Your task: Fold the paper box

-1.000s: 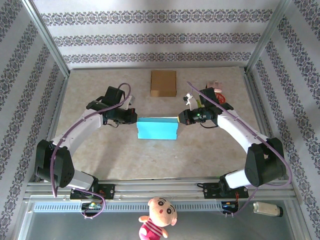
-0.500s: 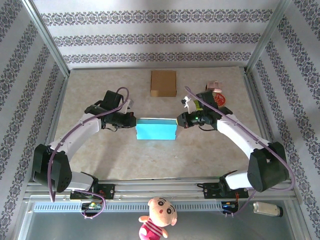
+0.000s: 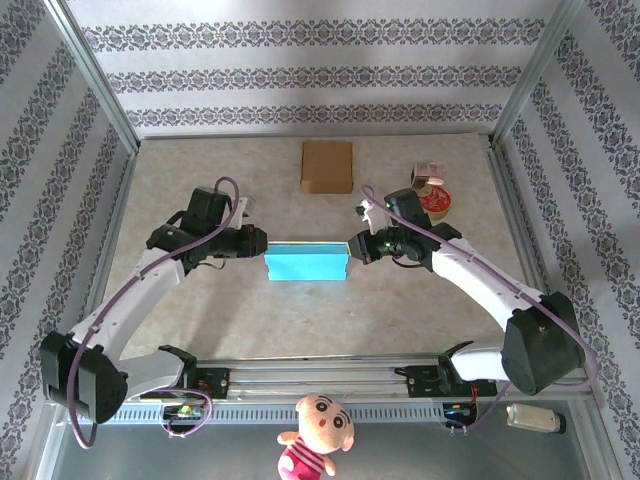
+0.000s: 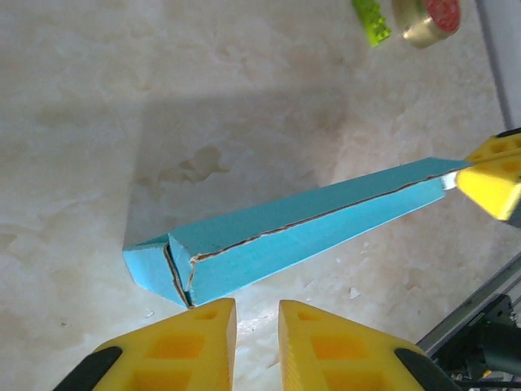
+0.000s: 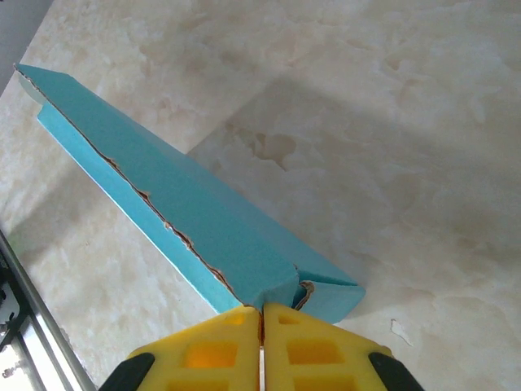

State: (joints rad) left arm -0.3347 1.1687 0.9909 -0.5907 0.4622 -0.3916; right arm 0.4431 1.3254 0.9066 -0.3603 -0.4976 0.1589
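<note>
Turquoise paper box (image 3: 306, 264), long and boxy, ragged seam along its length.

**A:** How is the light falling on the table (image 3: 320, 320)?

**B:** It is coming down bright and even from overhead. The pale marble is washing out a little, and the arms are throwing only faint, soft shadows.

**A:** And at the left wrist?

**B:** The paper box (image 4: 293, 232) is casting a broad grey patch toward eleven o'clock. The yellow fingers (image 4: 175, 350) at six are looking soft, and the corner at one o'clock is blurring.

**A:** The right wrist?

**B:** A soft-edged shadow is spreading from the centre toward three o'clock, while the torn box edge is showing crisp.
</note>
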